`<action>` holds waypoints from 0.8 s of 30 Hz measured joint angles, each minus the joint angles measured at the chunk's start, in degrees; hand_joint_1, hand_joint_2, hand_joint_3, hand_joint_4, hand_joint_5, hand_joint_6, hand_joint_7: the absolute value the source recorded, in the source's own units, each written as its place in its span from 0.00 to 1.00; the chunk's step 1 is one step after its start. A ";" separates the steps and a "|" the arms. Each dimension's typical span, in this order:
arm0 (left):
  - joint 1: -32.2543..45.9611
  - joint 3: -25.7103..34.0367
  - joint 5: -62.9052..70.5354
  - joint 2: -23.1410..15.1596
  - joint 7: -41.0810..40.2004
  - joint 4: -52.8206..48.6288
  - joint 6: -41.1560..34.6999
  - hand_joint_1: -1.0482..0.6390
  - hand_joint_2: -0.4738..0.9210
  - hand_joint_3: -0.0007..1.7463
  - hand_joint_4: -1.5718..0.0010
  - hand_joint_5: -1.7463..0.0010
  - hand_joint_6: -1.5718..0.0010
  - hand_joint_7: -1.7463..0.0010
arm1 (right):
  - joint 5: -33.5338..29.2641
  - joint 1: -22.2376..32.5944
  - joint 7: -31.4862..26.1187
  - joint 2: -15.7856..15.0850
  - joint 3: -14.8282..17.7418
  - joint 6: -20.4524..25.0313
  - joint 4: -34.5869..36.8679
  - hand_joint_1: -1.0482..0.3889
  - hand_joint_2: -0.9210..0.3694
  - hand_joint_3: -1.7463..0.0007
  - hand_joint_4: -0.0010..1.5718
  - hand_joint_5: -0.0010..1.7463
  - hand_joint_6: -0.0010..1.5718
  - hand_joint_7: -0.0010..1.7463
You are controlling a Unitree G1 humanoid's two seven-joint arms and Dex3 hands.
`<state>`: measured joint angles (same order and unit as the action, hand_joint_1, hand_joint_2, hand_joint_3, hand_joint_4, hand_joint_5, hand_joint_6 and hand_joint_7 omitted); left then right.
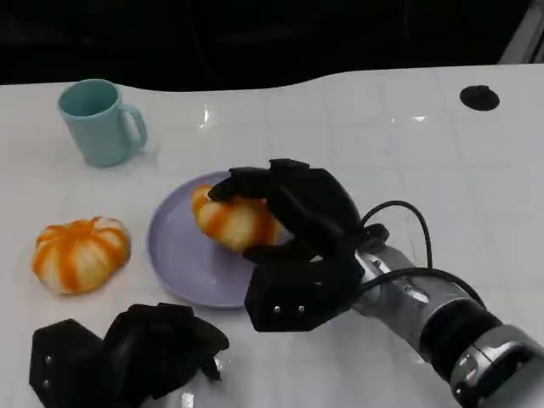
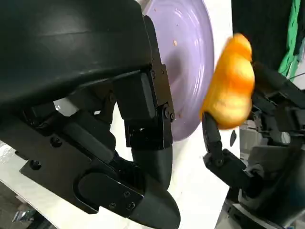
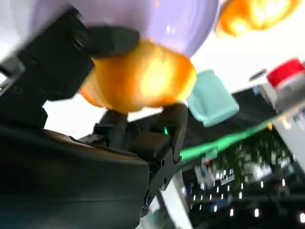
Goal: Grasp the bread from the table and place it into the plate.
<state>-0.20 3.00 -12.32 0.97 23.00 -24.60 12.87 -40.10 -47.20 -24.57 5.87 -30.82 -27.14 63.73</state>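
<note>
Right hand point(image 1: 293, 234) grips the bread point(image 1: 234, 221) over the plate point(image 1: 183, 255); left hand point(image 1: 140, 353) stays curled, holding nothing. Placing step under way. Next likely: lower, then release.

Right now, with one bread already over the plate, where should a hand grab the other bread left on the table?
Likely from above, fingers across the bread's rounded middle. It sits flat and dome-shaped on the table, clear of the plate and mug. The left hand is nearest.

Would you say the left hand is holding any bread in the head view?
No, the left hand hovers curled above the table holding nothing, while the right hand grips the bread.
</note>
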 measured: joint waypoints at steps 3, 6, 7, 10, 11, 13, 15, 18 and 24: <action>0.01 -0.04 -0.02 0.00 0.00 0.07 -0.09 0.00 0.82 0.10 0.43 0.14 0.03 0.77 | 0.02 0.08 2.64 -0.71 -0.44 0.87 -2.05 0.28 0.00 0.88 0.00 0.07 0.09 0.00; 0.01 -0.09 -0.01 0.00 -0.01 0.23 -0.35 0.00 0.82 0.10 0.43 0.14 0.03 0.78 | 0.61 0.66 5.70 -1.65 -0.36 1.49 -5.19 0.24 0.00 0.87 0.00 0.04 0.08 0.00; 0.01 -0.12 0.01 0.00 -0.01 0.28 -0.44 0.00 0.82 0.10 0.43 0.14 0.03 0.78 | 0.79 1.14 6.54 -1.96 -0.31 1.57 -6.40 0.24 0.00 0.87 0.00 0.05 0.08 0.00; 0.04 -0.18 0.05 0.01 -0.01 0.39 -0.48 0.00 0.82 0.10 0.43 0.14 0.03 0.78 | 1.36 3.62 9.03 -3.36 -0.19 1.63 -10.65 0.23 0.00 0.88 0.01 0.06 0.09 0.00; 0.05 -0.18 0.06 0.01 -0.01 0.42 -0.51 0.00 0.82 0.10 0.44 0.14 0.03 0.78 | 1.49 4.57 9.83 -3.94 -0.08 1.60 -12.04 0.23 0.00 0.88 0.02 0.06 0.09 0.00; 0.08 -0.18 0.08 0.00 -0.02 0.50 -0.56 0.00 0.82 0.10 0.44 0.14 0.03 0.78 | 1.89 6.42 11.45 -5.20 0.26 1.53 -14.89 0.23 0.00 0.89 0.03 0.07 0.09 0.00; 0.12 -0.17 0.07 0.00 -0.02 0.53 -0.58 0.00 0.82 0.10 0.44 0.14 0.03 0.78 | 2.78 8.32 13.17 -6.64 0.64 1.55 -17.86 0.24 0.00 0.90 0.03 0.08 0.09 0.00; 0.15 -0.17 0.08 0.02 -0.02 0.53 -0.56 0.00 0.82 0.11 0.44 0.14 0.03 0.78 | 3.44 11.08 15.38 -8.66 0.92 1.58 -22.78 0.24 0.00 0.90 0.03 0.09 0.09 0.01; 0.16 -0.12 -0.20 0.09 -0.02 0.65 -0.99 0.00 0.81 0.10 0.43 0.15 0.02 0.79 | 3.78 16.83 16.83 -12.23 1.96 0.44 -30.96 0.27 0.00 0.90 0.01 0.18 0.11 0.01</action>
<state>-0.03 2.88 -12.51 1.07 22.99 -23.95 11.87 -36.32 -30.37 -7.75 -6.36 -28.87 -26.70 32.76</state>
